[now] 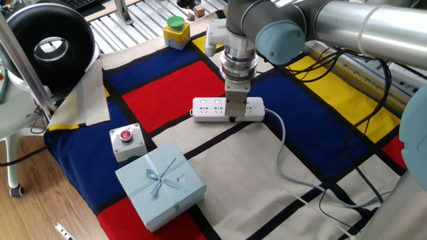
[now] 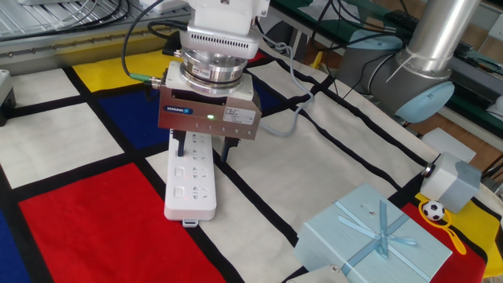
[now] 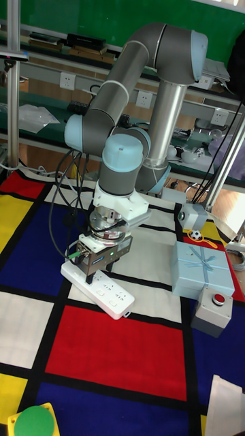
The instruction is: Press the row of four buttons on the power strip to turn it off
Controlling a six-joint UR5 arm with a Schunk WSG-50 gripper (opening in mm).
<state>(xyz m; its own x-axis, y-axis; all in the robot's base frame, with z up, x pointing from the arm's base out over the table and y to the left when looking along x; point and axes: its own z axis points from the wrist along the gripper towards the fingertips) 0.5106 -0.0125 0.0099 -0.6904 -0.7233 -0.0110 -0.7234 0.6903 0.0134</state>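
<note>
Tall fixed view: claw (image 3: 97, 278) is pointing straight down over the cable end of the power strip (image 3: 103, 291). The other fixed view shows two dark fingers (image 2: 182, 145) with a clear gap between them, so the claw is released and grasping nothing; one finger is over the strip's top face, the other is at or just past its edge. Can't tell if a tip is touching the plastic.

Power strip lies flat on the tabletop (image 1: 313, 133), on a white panel of the colour-block cloth beside the red panel. The four buttons (image 2: 194, 170) are too small to pick out cleanly; only small white rectangles by the sockets are visible. Pale grey cable (image 1: 281, 150) leaves the strip's end and curves off across the cloth.

Further out: blue gift box (image 1: 160, 184) near the front edge, grey box with red button (image 1: 126, 141) just beside it, yellow box with green button (image 1: 176, 31) at the far edge.
</note>
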